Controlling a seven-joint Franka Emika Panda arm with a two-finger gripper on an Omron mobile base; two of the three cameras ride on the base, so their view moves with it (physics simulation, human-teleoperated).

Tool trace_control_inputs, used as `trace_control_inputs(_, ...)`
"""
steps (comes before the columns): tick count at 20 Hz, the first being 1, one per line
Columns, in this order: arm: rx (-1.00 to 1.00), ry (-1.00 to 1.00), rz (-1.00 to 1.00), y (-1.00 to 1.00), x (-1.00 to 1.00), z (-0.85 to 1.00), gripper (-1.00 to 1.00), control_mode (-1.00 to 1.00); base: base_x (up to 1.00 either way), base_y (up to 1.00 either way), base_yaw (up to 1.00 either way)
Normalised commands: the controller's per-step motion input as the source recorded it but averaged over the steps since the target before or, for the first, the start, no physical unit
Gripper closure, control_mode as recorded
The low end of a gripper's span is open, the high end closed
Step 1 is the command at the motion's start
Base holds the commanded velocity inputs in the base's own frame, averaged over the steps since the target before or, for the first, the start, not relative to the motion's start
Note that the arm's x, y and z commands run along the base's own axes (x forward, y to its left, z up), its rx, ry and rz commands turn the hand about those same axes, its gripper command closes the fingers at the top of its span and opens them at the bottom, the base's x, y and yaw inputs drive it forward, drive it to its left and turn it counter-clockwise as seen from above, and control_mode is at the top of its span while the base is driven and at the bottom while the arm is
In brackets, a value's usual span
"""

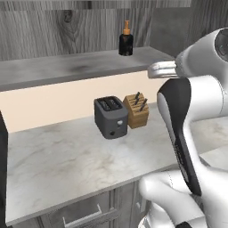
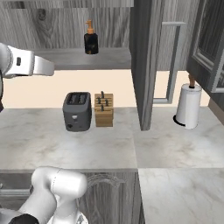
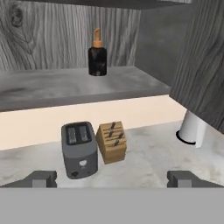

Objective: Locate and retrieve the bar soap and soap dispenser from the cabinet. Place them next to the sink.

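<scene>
One item, the soap dispenser (image 3: 97, 52), waits on the open cabinet's (image 2: 142, 65) shelf (image 3: 65, 87); the pincer (image 3: 112, 178) is wide open, empty; the bar soap possibly lies hidden.

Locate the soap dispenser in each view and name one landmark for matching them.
Left base view: soap dispenser top centre-right, on the cabinet shelf.
Right base view: upper left of centre, same shelf.
Hand view: upper centre-left, on the shelf.
Shared landmark: the toaster on the counter below it.
</scene>
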Motion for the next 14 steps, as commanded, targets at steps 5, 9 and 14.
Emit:
trace_control_inputs(5,-0.03,0.01,0.00,0.06,0.69,-0.08,-1.00,-1.00,0.00,0.00,0.00)
trace_control_inputs(9,-0.07,-0.15,-0.05,0.09,0.44,-0.31,-1.00,-1.00,0.00,0.00,0.00)
trace_control_inputs(14,-0.11,-0.11,-0.03,-0.03,0.40,-0.18,-1.00,-1.00,0.00,0.00,0.00)
